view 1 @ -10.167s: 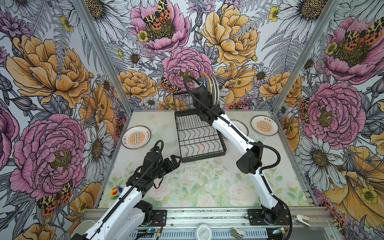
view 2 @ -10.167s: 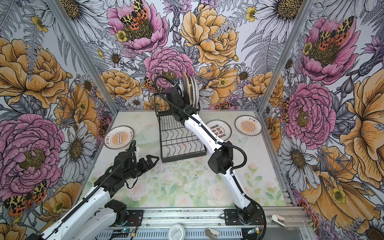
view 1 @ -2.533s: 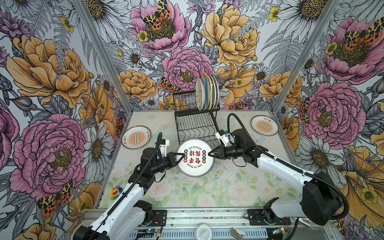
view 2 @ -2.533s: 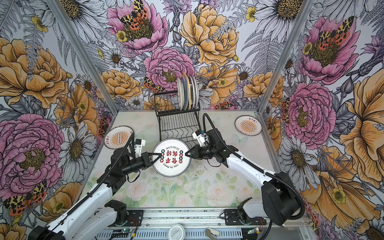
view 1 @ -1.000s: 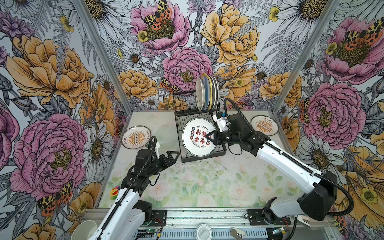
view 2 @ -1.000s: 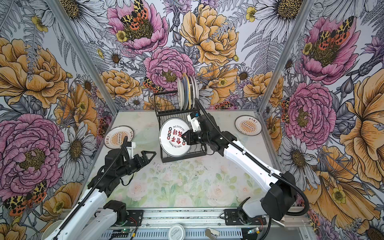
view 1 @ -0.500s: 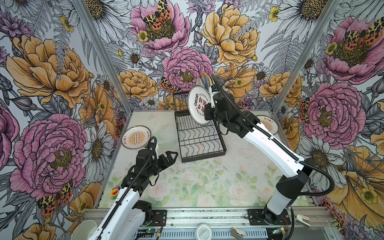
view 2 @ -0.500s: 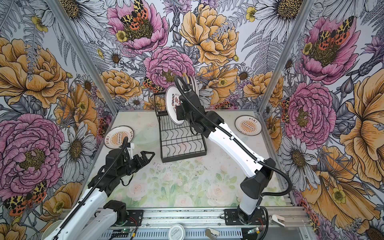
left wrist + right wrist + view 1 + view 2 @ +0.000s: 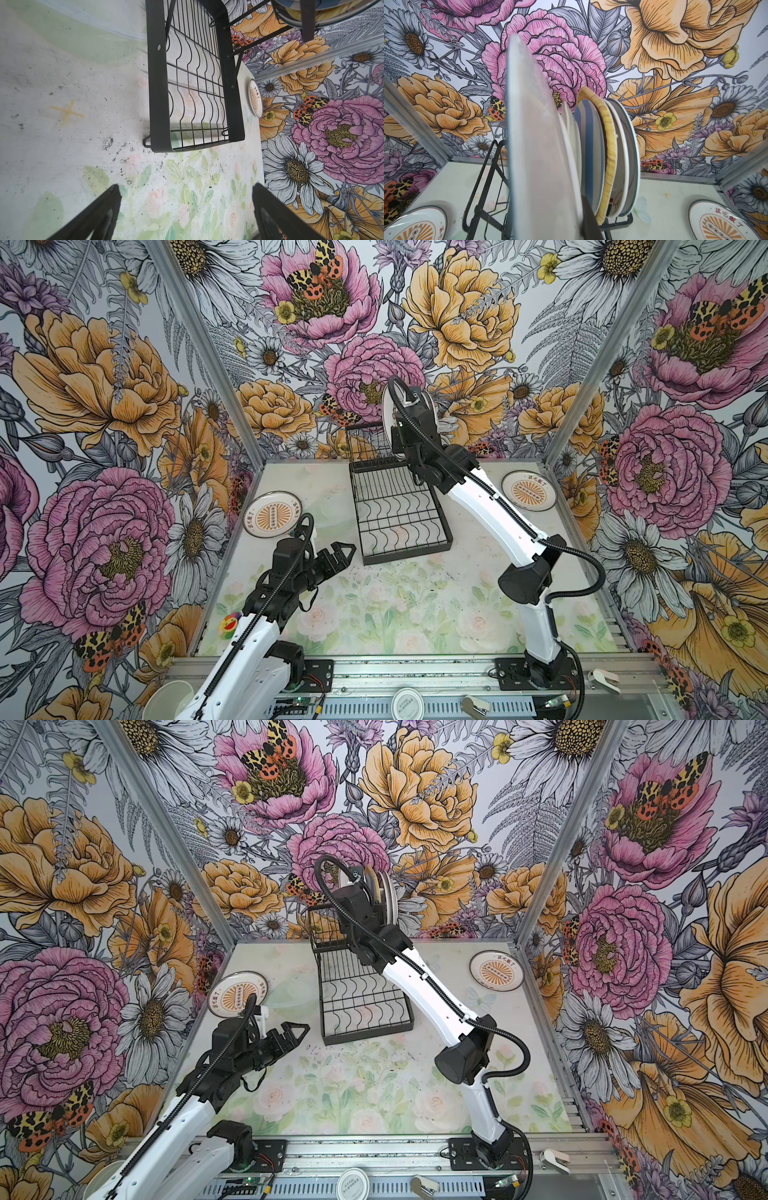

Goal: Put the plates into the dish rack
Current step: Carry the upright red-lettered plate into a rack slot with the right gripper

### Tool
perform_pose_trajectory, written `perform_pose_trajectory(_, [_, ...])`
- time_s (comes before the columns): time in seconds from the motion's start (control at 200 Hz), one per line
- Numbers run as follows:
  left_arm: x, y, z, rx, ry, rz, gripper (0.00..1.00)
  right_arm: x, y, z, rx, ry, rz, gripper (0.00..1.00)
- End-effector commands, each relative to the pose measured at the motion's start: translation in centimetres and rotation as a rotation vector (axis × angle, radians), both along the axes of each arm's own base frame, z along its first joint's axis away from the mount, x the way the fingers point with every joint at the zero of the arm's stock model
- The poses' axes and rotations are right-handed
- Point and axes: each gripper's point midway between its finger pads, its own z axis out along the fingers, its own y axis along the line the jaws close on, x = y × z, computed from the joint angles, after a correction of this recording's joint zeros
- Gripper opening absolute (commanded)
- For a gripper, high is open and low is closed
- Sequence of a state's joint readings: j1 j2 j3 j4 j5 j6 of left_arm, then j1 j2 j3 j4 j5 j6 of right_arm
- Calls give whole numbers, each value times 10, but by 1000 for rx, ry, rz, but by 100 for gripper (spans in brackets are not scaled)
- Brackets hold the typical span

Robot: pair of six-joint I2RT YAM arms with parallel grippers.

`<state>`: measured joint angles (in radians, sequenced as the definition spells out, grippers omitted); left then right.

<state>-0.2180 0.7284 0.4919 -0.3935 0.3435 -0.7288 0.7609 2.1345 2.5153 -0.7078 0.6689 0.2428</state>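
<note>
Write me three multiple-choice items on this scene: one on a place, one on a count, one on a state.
1. Where is the plate in the right hand?
A. upright at the raised tier of the rack
B. on its low grid
C. flat beside it

2. How many plates lie flat on the table?
A. none
B. four
C. two

3. How is the left hand?
A. shut on a cup
B. open, holding nothing
C. shut on a lid

Key:
1 A: it stands on edge beside the standing plates.
2 C: only the left plate and the right plate lie there.
3 B: its fingers are spread apart with only table between them.
</note>
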Motion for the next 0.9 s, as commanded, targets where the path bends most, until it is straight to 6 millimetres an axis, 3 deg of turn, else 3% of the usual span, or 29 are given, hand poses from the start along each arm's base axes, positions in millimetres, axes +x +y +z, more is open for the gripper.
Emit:
perform_pose_trajectory(0.0, [2,5,-3,24,-5,17,99,6,-3,22,-7,-83,-61,0])
perform_pose_trajectory(0.44, [-1,8,-7,20,6,24,99,35,16,-10,-80,-108,-102,0])
perform_pose_trajectory(0.896, [-2,10,-8,17,10,31,99,53,21,-36,-123,-125,-156,0])
